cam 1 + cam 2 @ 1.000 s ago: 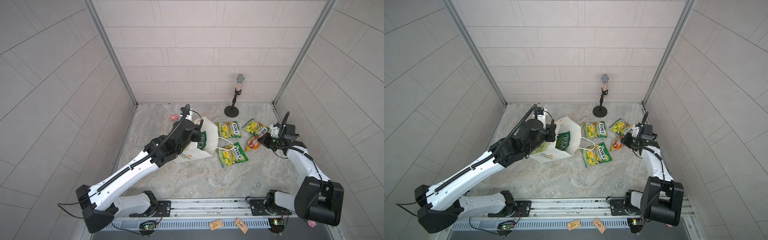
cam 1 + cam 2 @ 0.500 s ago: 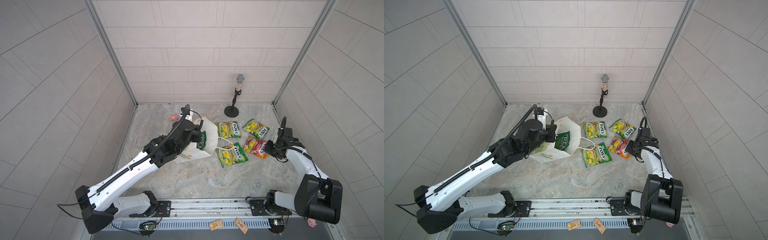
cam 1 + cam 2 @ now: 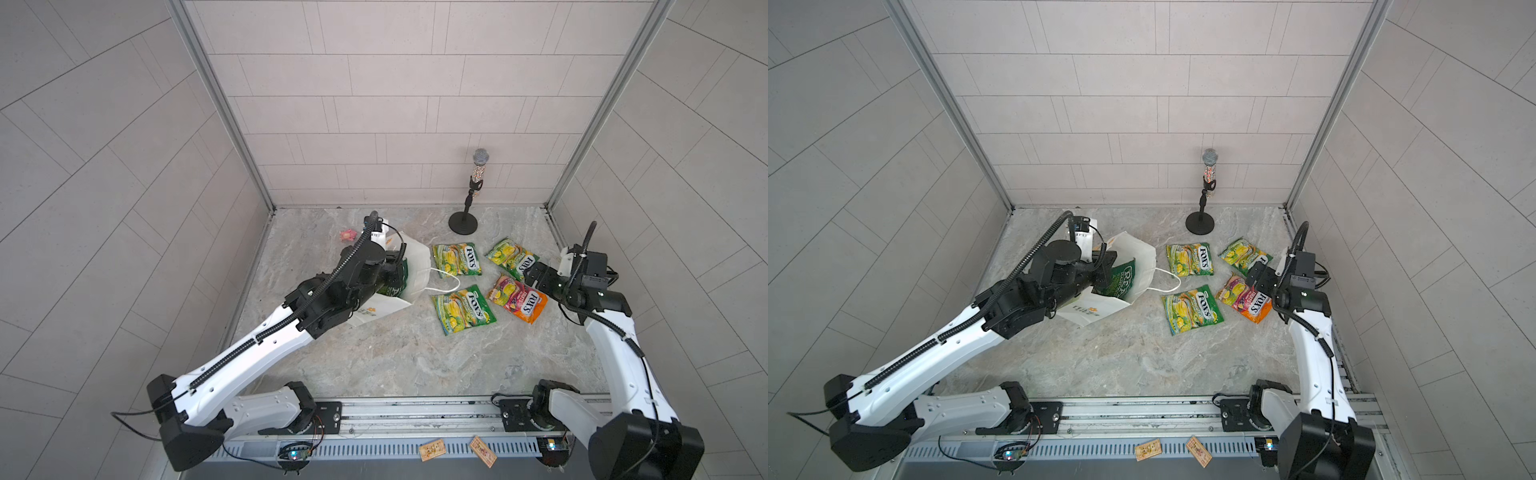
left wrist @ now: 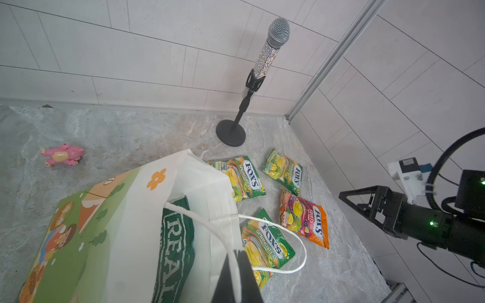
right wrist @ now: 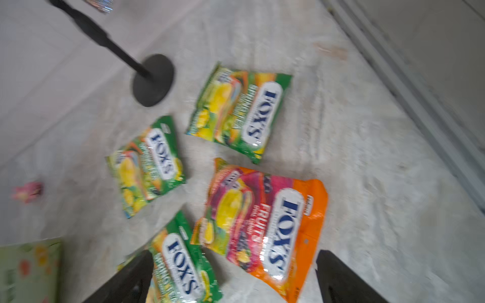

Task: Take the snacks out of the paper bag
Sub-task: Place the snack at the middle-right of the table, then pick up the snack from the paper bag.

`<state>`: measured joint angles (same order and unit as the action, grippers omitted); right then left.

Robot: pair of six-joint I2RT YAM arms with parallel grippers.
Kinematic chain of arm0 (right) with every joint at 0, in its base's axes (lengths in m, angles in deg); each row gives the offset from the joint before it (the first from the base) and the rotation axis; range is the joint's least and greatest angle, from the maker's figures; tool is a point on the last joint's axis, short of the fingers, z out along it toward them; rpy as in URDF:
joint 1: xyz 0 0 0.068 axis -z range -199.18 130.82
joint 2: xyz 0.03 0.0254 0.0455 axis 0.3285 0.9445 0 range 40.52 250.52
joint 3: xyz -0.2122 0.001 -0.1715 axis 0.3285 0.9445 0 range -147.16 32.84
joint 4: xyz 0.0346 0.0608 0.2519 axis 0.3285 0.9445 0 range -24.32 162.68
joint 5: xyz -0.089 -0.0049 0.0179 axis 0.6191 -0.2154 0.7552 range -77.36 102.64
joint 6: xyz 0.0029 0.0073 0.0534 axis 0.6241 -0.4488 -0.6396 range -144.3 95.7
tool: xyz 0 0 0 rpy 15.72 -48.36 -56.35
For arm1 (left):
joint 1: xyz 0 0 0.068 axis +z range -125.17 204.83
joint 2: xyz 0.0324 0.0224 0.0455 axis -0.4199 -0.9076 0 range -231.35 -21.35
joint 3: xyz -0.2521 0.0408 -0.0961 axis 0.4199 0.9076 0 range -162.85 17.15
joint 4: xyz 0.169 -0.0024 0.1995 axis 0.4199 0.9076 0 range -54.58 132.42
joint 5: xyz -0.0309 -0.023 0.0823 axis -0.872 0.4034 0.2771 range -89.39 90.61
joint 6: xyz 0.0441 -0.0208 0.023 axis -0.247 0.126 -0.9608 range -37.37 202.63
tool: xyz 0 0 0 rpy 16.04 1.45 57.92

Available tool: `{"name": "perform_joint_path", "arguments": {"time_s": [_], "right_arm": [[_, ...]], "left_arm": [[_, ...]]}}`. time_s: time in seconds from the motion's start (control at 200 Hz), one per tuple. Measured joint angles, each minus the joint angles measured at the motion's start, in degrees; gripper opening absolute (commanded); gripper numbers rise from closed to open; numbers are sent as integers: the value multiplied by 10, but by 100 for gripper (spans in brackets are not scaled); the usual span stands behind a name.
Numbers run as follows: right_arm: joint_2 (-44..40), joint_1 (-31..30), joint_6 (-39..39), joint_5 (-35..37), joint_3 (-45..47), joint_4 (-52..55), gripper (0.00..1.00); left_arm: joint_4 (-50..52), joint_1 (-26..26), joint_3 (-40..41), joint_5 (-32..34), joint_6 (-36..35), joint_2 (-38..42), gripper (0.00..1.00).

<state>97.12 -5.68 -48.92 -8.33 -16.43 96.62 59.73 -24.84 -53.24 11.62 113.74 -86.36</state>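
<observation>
The snacks (image 3: 463, 308) are mostly lying out on the marble table (image 3: 395, 357); we are seeing four of them spread flat near the mouth of the paper bag (image 3: 415, 266), three green FOX'S packets (image 3: 457, 259) and one orange FOX'S packet (image 3: 517, 298), all close to one another; the dark green crisp packet (image 3: 1120, 283) is sitting inside the bag, its top showing at the mouth; the bag is leaning over on its side with its mouth facing our right arm, one cord handle looping out onto the table beside the nearest green packet; our left arm is stretching diagonally from the front rail, its wrist hanging over the bag; the left gripper (image 4: 238, 258) is pinching the bag's other white cord handle, fingers together on the cord; our right arm is standing up from its base at the front right, forearm leaning toward the back wall, wrist pointing inward and down; the right gripper (image 5: 233, 253) is hovering over the near edge of the orange packet, fingers wide apart and gripping nothing; a microphone (image 3: 478, 174) is standing upright by the back wall, and a pink pig toy (image 3: 348, 235) is lying behind the bag.
</observation>
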Motion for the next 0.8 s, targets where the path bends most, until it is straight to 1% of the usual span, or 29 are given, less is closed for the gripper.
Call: {"name": "perform_joint_path", "arguments": {"time_s": [0.07,0.15,0.215,0.28,0.39,0.425,0.49,0.54,0.74,0.8], "right_arm": [[-2,-48,-7,-40,-7,-16,92],[1,-123,-15,-70,-15,-35,88],[0,-177,-29,-87,-17,-54,80],[0,-222,-47,-97,-16,-75,76],[7,-284,-76,-101,-14,-113,69],[12,-302,-85,-101,-13,-125,65],[27,-334,-99,-100,-12,-147,61],[39,-358,-112,-97,-12,-163,56],[99,-443,-139,-74,-13,-213,52],[116,-463,-145,-66,-13,-225,49]], "left_arm": [[-9,0,5,-16,0,0,0],[-18,0,10,-32,2,0,0],[-22,0,13,-42,5,0,0],[-26,0,14,-50,11,-1,0],[-37,0,15,-65,23,-4,0],[-41,0,15,-70,26,-6,0],[-46,0,15,-78,30,-10,0],[-48,0,15,-83,32,-14,0],[-52,0,15,-94,41,-21,0],[-54,0,15,-95,42,-22,0]]}}
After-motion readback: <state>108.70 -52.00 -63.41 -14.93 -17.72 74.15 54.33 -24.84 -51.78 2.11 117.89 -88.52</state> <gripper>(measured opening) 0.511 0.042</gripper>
